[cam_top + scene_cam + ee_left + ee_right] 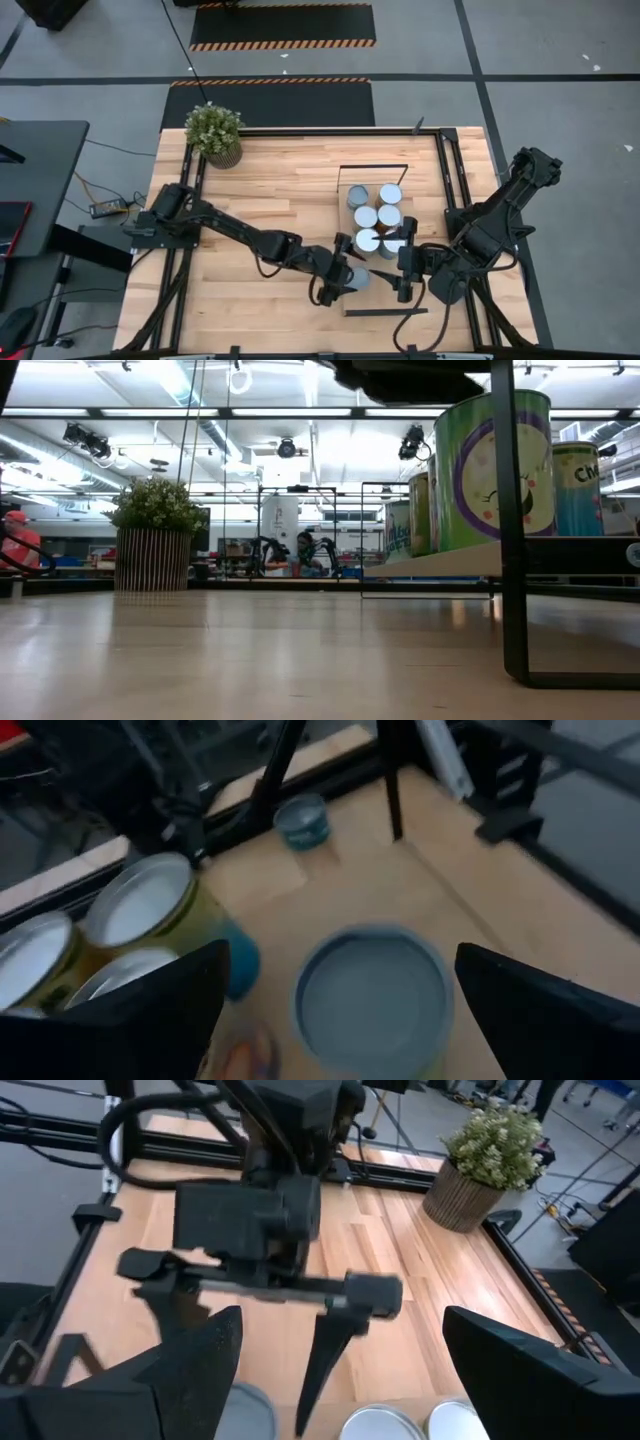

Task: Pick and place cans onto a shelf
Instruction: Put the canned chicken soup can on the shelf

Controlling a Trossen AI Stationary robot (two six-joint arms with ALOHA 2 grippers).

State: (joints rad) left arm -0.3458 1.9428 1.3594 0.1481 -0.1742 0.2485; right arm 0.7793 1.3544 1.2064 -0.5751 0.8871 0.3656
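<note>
Setting: butcher-block table on a grey floor, black frame rails along its sides, workshop room showing behind in the low view.
Left gripper: the left gripper is out over the near end of the shelf, fingers spread wide, straddling one can without pinching it; gaps show on both sides of the tin in the left wrist view.
That can: upright, blue-grey top, standing on the light board just in front of the group.
Right gripper: the right gripper sits just beside its partner, facing it, fingers parted and holding nothing; its wrist view looks straight at the left gripper.
Other cans: a tight cluster of cans on the shelf, silver tops up; from the low view, green-and-purple and blue labels.
Shelf: the shelf, light wood in a thin black frame, lies between the two arms, right of table centre.
Stray can: one small can stands apart, near a black frame leg.
Plant: a potted plant sits at the table's far left corner, well apart.
</note>
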